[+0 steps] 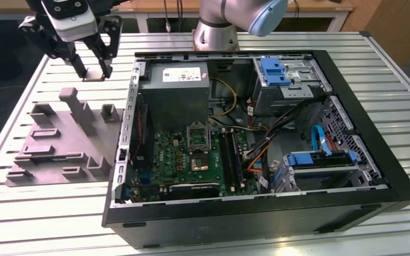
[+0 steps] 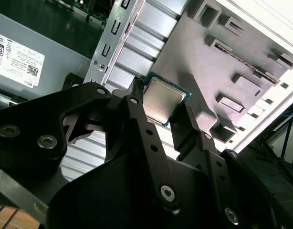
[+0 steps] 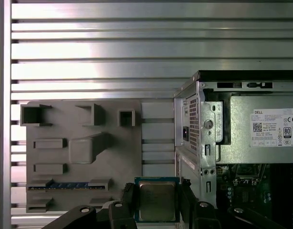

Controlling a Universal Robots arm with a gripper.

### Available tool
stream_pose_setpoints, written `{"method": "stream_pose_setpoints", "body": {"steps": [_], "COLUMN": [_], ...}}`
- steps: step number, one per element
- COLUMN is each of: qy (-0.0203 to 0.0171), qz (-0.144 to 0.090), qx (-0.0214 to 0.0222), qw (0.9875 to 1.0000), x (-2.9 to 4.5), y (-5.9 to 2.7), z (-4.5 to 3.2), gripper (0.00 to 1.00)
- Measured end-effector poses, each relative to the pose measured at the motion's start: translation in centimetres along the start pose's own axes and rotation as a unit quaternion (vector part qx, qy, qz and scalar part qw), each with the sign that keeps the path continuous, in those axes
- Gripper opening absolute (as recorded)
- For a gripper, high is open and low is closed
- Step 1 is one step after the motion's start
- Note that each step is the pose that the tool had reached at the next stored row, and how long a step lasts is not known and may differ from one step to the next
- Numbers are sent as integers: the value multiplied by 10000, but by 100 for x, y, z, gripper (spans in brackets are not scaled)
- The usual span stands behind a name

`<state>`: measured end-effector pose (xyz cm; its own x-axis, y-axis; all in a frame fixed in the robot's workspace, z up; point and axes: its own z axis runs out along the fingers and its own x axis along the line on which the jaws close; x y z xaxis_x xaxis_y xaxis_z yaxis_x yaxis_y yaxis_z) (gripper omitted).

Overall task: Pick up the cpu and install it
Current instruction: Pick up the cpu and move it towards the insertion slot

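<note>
The cpu point(image 2: 164, 97) is a thin square chip with a silvery top and a dark green rim. In both wrist views my gripper point(image 2: 161, 104) is shut on it, one black finger on each side edge of the cpu point(image 3: 157, 200). In the exterior view the gripper point(image 1: 93, 72) hangs over the slatted table at the far left, above the grey fixture tray point(image 1: 55, 144) and just outside the open computer case point(image 1: 347, 90). The green motherboard point(image 1: 180, 160) lies on the case floor, toward the exterior view's right of the gripper.
The grey power-supply box point(image 1: 180, 90) fills the case's far corner next to the gripper. Blue-latched drive bays point(image 1: 276, 72) and loose cables point(image 1: 262, 138) crowd the case's right half. The fixture tray point(image 3: 113, 157) has raised blocks and slots. The arm's base point(image 1: 215, 32) stands behind the case.
</note>
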<state>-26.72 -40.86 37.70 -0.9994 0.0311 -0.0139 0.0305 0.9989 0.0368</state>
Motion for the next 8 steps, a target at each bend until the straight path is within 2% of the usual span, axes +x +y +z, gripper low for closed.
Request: {"method": "stream_pose_setpoints", "body": {"steps": [8], "qy": [0], "qz": [0], "qx": [0], "qw": [10000], "x": [-21], "y": [1], "z": [0], "gripper": [47]}}
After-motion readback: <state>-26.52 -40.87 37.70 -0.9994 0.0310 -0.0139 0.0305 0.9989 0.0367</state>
